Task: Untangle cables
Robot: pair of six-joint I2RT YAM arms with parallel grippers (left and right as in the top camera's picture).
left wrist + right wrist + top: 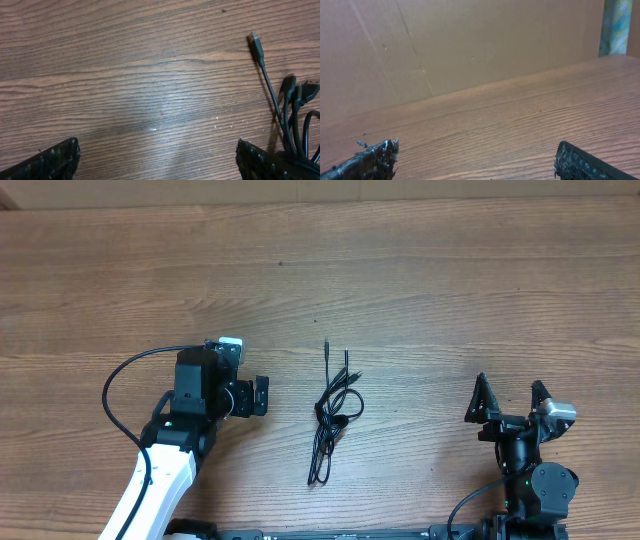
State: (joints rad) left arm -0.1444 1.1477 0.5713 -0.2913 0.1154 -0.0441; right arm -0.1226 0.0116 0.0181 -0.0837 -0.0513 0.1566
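**Surface:** A wood-grain table [420,270]. The right wrist view shows a brown cardboard panel [470,45] standing behind its far edge.

**Item:** The cables [335,415] lie in one small bundle at the middle of the table, between the two arms. Their plug ends point away from the robot and fan slightly apart. The cords cross and bunch at mid-length, and long loops trail toward the near edge. In the left wrist view one plug tip [255,42] stands clear of the others.

**Handling, as judged:** The cords look light and limp and will not hold a shape. A pull on one strand will probably drag the whole bundle across the smooth wood unless the rest is pinned down. The jackets look thin and likely slick. The rigid plugs, or the cord just behind them, offer the surest purchase, and the separated tip is the most accessible. The bunched middle is a poor place to grip, since several strands would be caught together.

**Left gripper** [245,372]: Jaws are spread wide with nothing between them. It sits just beside the bundle on its left. In its own view the cords run past its right finger [270,162], but do not touch it.

**Right gripper** [510,400]: Jaws are spread and empty. It is well apart from the bundle on the right. Its camera faces the panel and shows no cords.
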